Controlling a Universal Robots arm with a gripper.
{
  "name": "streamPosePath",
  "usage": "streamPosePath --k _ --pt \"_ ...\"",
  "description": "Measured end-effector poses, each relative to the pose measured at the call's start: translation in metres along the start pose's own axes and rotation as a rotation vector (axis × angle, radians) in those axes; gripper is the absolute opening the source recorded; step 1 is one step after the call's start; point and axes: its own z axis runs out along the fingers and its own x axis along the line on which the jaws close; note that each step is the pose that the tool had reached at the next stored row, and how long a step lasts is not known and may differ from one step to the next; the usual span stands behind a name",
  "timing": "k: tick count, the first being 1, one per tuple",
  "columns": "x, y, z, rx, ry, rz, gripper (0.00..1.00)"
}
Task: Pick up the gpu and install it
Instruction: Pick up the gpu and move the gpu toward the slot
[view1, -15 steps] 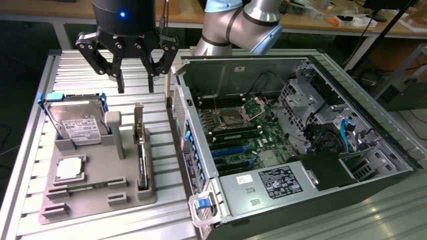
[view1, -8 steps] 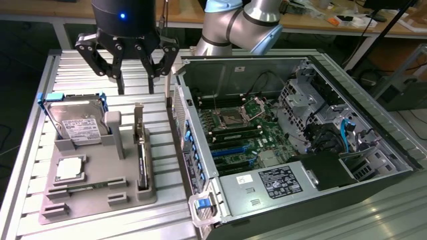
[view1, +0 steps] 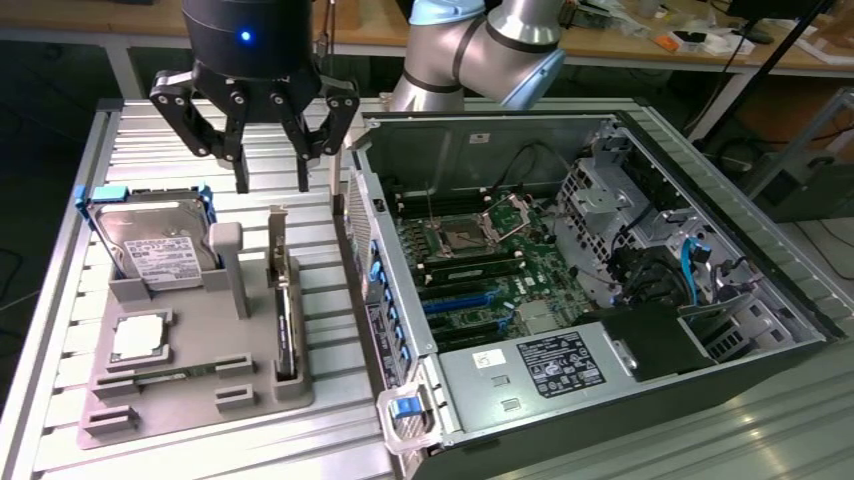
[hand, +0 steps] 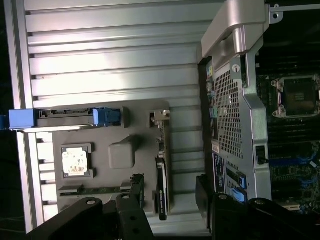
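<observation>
The gpu (view1: 282, 310) stands on edge in a slot of the grey holder tray (view1: 187, 400), its silver bracket end pointing up toward the gripper. My black gripper (view1: 274, 183) hangs open above the gpu's bracket end, nothing between its fingers. In the wrist view the gpu (hand: 162, 172) shows edge-on as a thin dark strip with its bracket at one end, and the gripper (hand: 170, 185) has one finger (hand: 136, 192) on each side of the card, still apart from it.
The tray also holds a hard drive (view1: 154, 250) with blue rails, a square CPU chip (view1: 140, 338) and a memory stick (view1: 150, 375). The open computer case (view1: 587, 280) lies at the exterior view's right, motherboard (view1: 467, 270) exposed, its wall (hand: 232, 100) close beside the tray.
</observation>
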Motion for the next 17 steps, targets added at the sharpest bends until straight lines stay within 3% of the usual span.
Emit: streamPosePath --k 17 --pt "-0.001 -0.013 -0.0005 0.0 0.0 0.0 0.54"
